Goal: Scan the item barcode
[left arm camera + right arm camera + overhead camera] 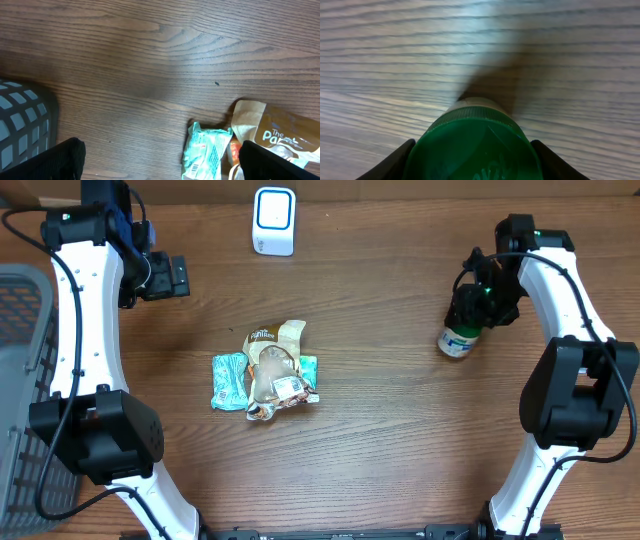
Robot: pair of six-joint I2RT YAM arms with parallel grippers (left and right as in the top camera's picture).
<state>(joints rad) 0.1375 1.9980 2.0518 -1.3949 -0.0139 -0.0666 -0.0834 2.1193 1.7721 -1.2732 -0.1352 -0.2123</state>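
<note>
Green-capped bottle [457,340]: clasping it in right gripper [472,308], well right of pouch [272,122] reading "The Pa…"; left gripper [178,277] gaping, empty.

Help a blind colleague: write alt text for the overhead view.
The right hand grips a bottle at a wooden table. The left hand is open and empty, left of a white scanner; snack packets lie mid-table, a grey basket at left.

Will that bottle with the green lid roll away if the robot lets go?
Maybe. The bottle looks round, so tipped sideways it could roll. It seems stiff: the right hand grips its green lid without denting it.
</note>
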